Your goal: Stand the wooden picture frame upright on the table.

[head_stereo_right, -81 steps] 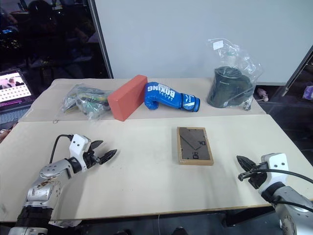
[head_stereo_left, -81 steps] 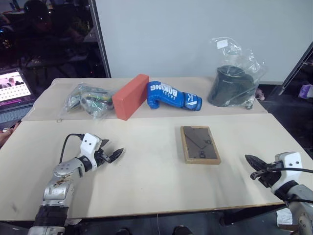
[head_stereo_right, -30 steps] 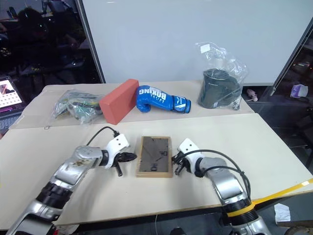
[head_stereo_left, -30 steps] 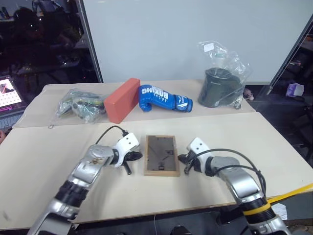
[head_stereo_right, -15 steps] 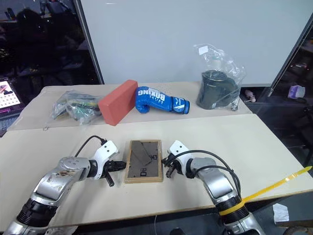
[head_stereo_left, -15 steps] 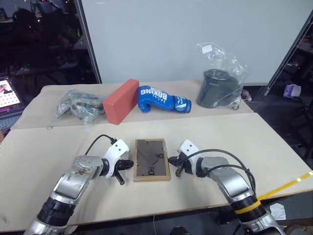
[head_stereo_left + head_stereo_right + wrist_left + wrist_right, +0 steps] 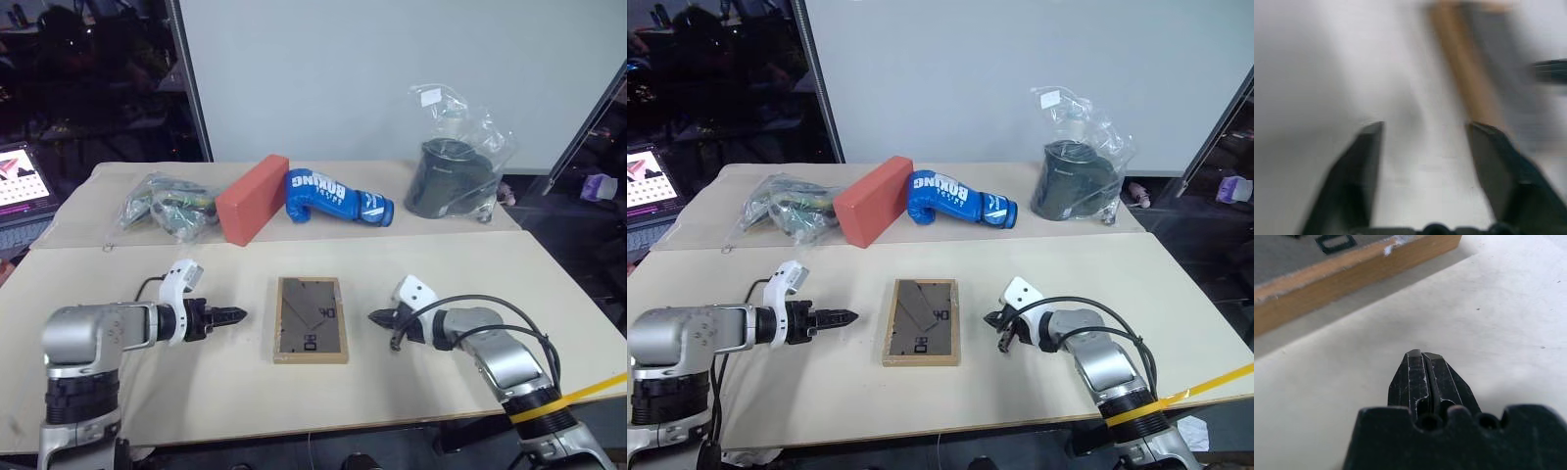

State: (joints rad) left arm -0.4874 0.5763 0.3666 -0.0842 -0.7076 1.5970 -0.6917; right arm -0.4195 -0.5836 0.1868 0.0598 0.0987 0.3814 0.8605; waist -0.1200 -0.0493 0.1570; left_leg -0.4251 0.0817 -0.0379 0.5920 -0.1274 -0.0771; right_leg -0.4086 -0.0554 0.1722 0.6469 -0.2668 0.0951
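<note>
The wooden picture frame [image 7: 311,319] lies flat, back up, on the near slab of the counter [image 7: 392,401], roughly midway between the two grippers. It is a small upright rectangle: a pale, smooth wood border around a dark brown matte back panel, with a thin easel leg lying slantwise across the panel and small black fittings near its near edge. In the right wrist view its side shows as bare light wood with a chipped, whitish corner.

The left gripper [image 7: 233,315] lies low over the counter to the left of the frame, pointing at it, near but apart from its left edge; in the left wrist view its jaws stand apart with nothing between them. The right gripper [image 7: 375,317] sits to the right of the frame, tip aimed at its right edge but not touching; its black jaws are pressed together, empty.

The counter is a light beige, smooth top of two slabs with a straight seam between them. On the far slab, left to right: a crumpled clear plastic bag of mixed things [image 7: 168,204], an orange-red brick-shaped block [image 7: 252,195], a glossy blue boxing glove [image 7: 335,198] with white lettering, and a dark round container in clear plastic wrap [image 7: 454,177].
</note>
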